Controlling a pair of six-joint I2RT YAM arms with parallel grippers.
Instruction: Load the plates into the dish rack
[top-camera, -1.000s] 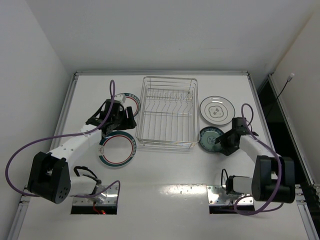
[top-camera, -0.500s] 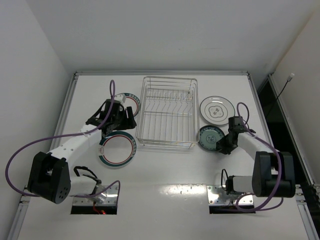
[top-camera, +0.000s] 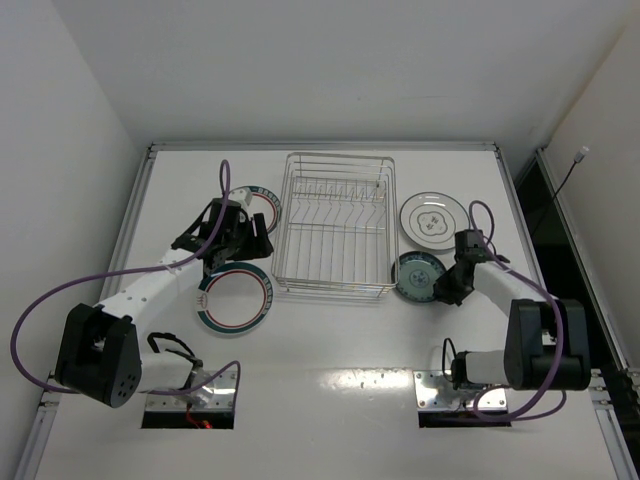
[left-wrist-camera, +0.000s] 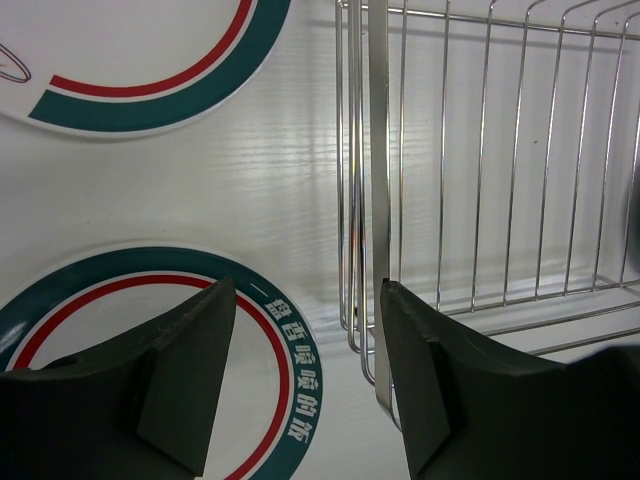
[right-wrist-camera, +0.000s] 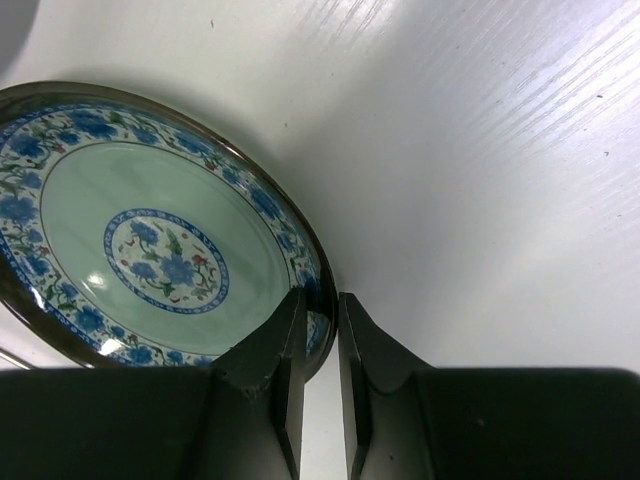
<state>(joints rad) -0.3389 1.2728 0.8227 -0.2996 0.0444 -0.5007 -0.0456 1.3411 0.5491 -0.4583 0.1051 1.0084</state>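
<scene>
The small teal-blue patterned plate (top-camera: 416, 275) (right-wrist-camera: 150, 250) is tilted up off the table, just right of the dish rack's (top-camera: 283, 230) near right corner. My right gripper (top-camera: 442, 287) (right-wrist-camera: 320, 296) is shut on its rim. Two ringed plates lie left of the rack, one far (top-camera: 264, 204) (left-wrist-camera: 150, 60) and one near (top-camera: 235, 298) (left-wrist-camera: 270, 340). My left gripper (top-camera: 256, 240) (left-wrist-camera: 305, 292) is open and empty, hovering over the near plate's rim and the rack's left wall (left-wrist-camera: 378, 150). The white plate with a thin dark rim (top-camera: 435, 220) lies right of the rack.
The table has raised metal edges at the left (top-camera: 130, 220) and right (top-camera: 512, 190). White walls close in behind and on both sides. Purple cables (top-camera: 60, 290) loop off both arms.
My right gripper has closed on the rim of the teal-blue plate. The left arm has not moved.
</scene>
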